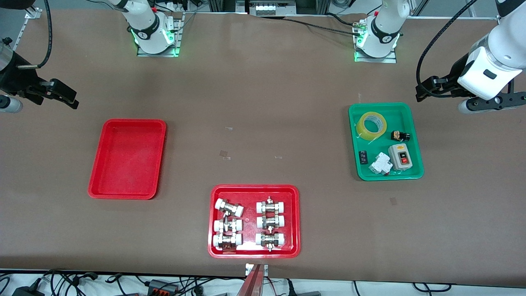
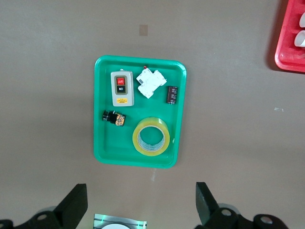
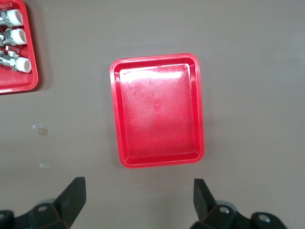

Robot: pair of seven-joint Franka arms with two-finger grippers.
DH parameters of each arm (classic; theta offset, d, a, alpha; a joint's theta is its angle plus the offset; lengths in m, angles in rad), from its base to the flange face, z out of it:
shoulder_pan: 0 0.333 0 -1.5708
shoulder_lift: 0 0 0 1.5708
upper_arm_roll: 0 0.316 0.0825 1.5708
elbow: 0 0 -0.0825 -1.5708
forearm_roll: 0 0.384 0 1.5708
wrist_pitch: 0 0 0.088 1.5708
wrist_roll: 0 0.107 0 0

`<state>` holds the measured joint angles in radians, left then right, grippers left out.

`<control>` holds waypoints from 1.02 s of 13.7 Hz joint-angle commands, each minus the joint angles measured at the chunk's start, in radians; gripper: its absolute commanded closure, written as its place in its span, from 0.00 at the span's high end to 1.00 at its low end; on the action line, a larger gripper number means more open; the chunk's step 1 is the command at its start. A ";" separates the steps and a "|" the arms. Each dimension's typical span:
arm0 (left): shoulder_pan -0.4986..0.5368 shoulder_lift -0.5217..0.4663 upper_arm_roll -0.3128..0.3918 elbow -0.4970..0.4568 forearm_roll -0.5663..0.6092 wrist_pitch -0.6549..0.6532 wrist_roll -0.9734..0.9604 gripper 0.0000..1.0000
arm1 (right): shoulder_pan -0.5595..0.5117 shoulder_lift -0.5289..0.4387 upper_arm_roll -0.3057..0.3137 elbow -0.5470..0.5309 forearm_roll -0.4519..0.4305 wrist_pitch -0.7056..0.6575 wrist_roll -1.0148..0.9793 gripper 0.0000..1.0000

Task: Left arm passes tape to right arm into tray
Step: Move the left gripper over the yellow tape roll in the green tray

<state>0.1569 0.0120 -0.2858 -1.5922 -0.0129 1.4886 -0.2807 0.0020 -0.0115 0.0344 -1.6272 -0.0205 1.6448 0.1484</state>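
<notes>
The tape [image 1: 371, 126], a translucent yellow roll, lies flat in the green tray [image 1: 352, 139] at the left arm's end of the table; it also shows in the left wrist view [image 2: 151, 136]. The plain red tray [image 1: 127, 158] sits empty at the right arm's end and sits mid-view in the right wrist view [image 3: 159, 114]. My left gripper [image 1: 424, 91] is open and empty, up over bare table beside the green tray [image 2: 140, 205]. My right gripper [image 1: 68, 98] [image 3: 138, 202] is open and empty, up over bare table beside the red tray.
The green tray also holds a grey switch box [image 1: 400, 157], a white breaker [image 1: 380, 163] and small black parts. A red tray with white-capped metal fittings [image 1: 254, 188] sits nearest the front camera, mid-table. Small tape scraps lie on the brown tabletop.
</notes>
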 commanded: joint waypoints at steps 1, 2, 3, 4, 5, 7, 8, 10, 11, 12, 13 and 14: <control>0.006 0.005 0.002 0.009 -0.010 0.002 0.029 1.00 | -0.003 0.004 0.002 0.024 -0.006 -0.005 -0.015 1.00; 0.006 0.005 0.002 0.009 -0.010 0.002 0.029 1.00 | 0.000 0.008 0.004 0.032 -0.004 -0.016 -0.013 1.00; 0.006 0.005 0.002 0.009 -0.013 0.002 0.029 1.00 | -0.003 0.010 0.004 0.030 -0.001 -0.011 -0.015 1.00; 0.006 0.006 0.002 0.011 -0.016 0.002 0.028 1.00 | -0.005 0.013 0.002 0.032 0.001 -0.010 -0.021 1.00; 0.006 0.009 0.001 0.011 -0.007 0.004 0.028 1.00 | -0.004 0.013 0.002 0.030 0.002 -0.011 -0.026 1.00; 0.006 0.022 -0.003 0.005 -0.007 0.021 0.028 1.00 | -0.003 0.012 0.002 0.030 0.002 -0.013 -0.024 1.00; 0.006 0.040 -0.001 0.006 -0.010 0.025 0.028 1.00 | -0.003 0.012 0.002 0.030 0.002 -0.011 -0.024 1.00; 0.007 0.089 -0.001 -0.008 -0.006 0.038 0.028 1.00 | -0.003 0.010 0.002 0.030 0.002 -0.011 -0.024 1.00; 0.007 0.132 0.001 -0.018 -0.006 0.041 0.028 1.00 | -0.003 0.010 0.002 0.029 0.002 -0.011 -0.024 1.00; 0.007 0.173 0.001 -0.043 -0.006 0.083 0.028 1.00 | -0.003 0.010 0.002 0.029 0.002 -0.010 -0.024 1.00; 0.007 0.175 0.001 -0.108 -0.006 0.149 0.028 1.00 | -0.003 0.010 0.002 0.029 0.002 -0.010 -0.024 1.00; 0.003 0.155 -0.010 -0.197 -0.004 0.209 0.028 1.00 | -0.003 0.010 0.002 0.029 0.002 -0.010 -0.024 1.00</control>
<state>0.1587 0.1796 -0.2852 -1.6739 -0.0128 1.6127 -0.2767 0.0020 -0.0082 0.0346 -1.6203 -0.0204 1.6448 0.1415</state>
